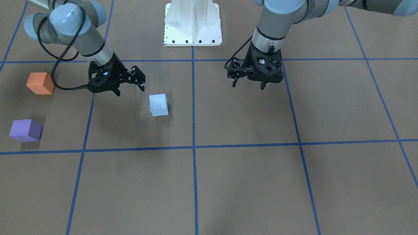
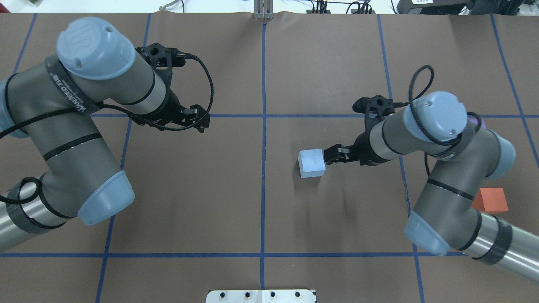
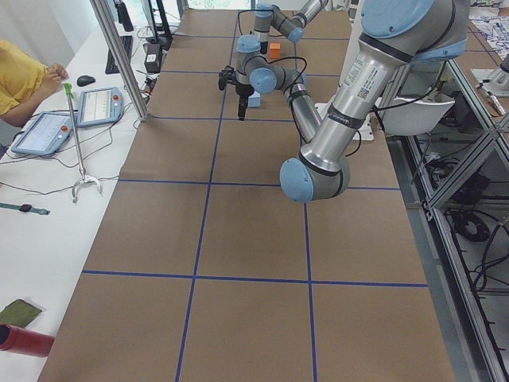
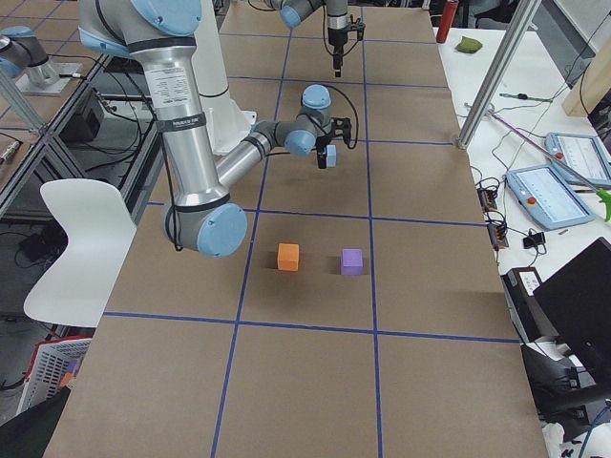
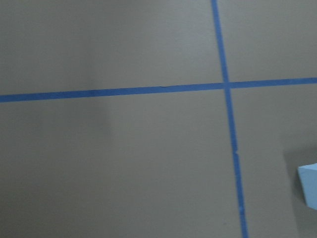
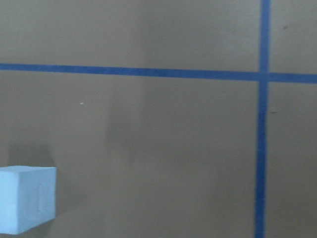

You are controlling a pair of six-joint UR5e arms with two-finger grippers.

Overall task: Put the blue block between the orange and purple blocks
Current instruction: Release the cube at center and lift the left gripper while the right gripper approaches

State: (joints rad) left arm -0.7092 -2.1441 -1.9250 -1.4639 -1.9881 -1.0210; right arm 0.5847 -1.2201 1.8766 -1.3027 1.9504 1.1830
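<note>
The light blue block (image 1: pixel 158 104) sits on the brown table, also seen in the overhead view (image 2: pixel 312 163) and at the edge of the right wrist view (image 6: pixel 27 198). The orange block (image 1: pixel 40 83) and purple block (image 1: pixel 25 130) sit apart on my right, with a gap between them (image 4: pixel 288 256) (image 4: pixel 352 261). My right gripper (image 1: pixel 130 90) is open and empty. It hovers just beside the blue block on the side toward the orange block, not touching it. My left gripper (image 1: pixel 248 85) is open and empty above bare table.
The white robot base plate (image 1: pixel 192 23) stands at the robot's edge of the table. Blue tape lines (image 1: pixel 193 147) grid the brown surface. In the overhead view the right arm (image 2: pixel 438 176) hides most of the purple block. A side bench with tablets (image 3: pixel 48 131) runs along the table.
</note>
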